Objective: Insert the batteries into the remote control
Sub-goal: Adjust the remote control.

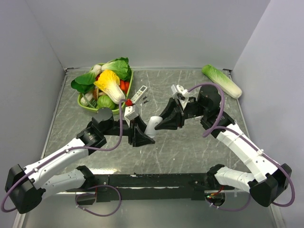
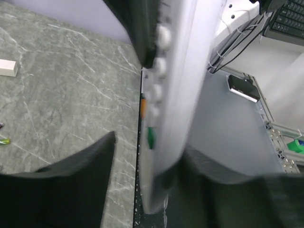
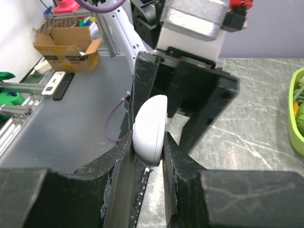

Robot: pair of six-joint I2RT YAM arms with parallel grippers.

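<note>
The remote control (image 1: 153,124) sits between the left pincer (image 1: 142,134) and right pincer (image 1: 164,123). Behind-left of it on the desk (image 1: 190,152) stands a vegetable basket (image 1: 81,103); far behind-right lies a cabbage (image 1: 222,80).

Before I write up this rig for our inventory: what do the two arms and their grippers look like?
Both the left arm and right arm have white link shells, black joints and a looping purple cable. The left gripper and right gripper are black and wedge-shaped, with a white block behind each.
</note>
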